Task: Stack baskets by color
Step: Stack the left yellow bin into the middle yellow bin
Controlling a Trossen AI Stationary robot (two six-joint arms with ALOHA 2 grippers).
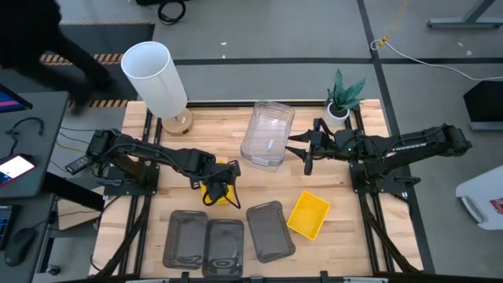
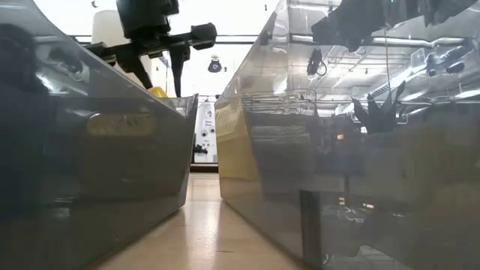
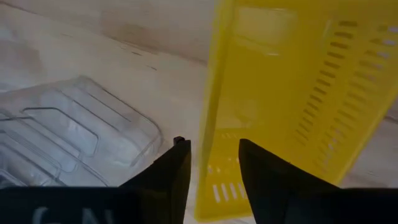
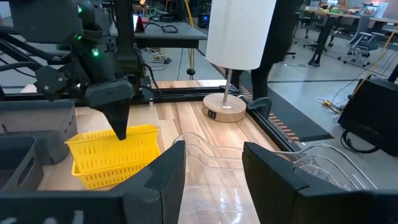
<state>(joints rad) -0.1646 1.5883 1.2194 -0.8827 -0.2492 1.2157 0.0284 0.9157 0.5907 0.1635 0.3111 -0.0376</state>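
Observation:
One yellow basket (image 1: pixel 228 191) stands on the table at centre left. My left gripper (image 3: pixel 214 165) points down over it, open. One finger (image 3: pixel 177 171) is outside the basket's side wall (image 3: pixel 214 93) and the other (image 3: pixel 267 177) is inside, with a gap showing beside the wall. A second yellow basket (image 1: pixel 309 214) lies to the right. Three dark grey baskets (image 1: pixel 224 245) sit side by side near the front edge. Clear baskets (image 1: pixel 267 134) are nested at the back centre. My right gripper (image 1: pixel 305 149) hovers level at their right side, open and empty.
A tall white cylinder lamp (image 1: pixel 157 79) stands at the back left and a small potted plant (image 1: pixel 342 98) at the back right. In the low view the grey baskets' walls (image 2: pixel 90 165) fill the foreground. Bare wood (image 1: pixel 377 228) lies at the front right.

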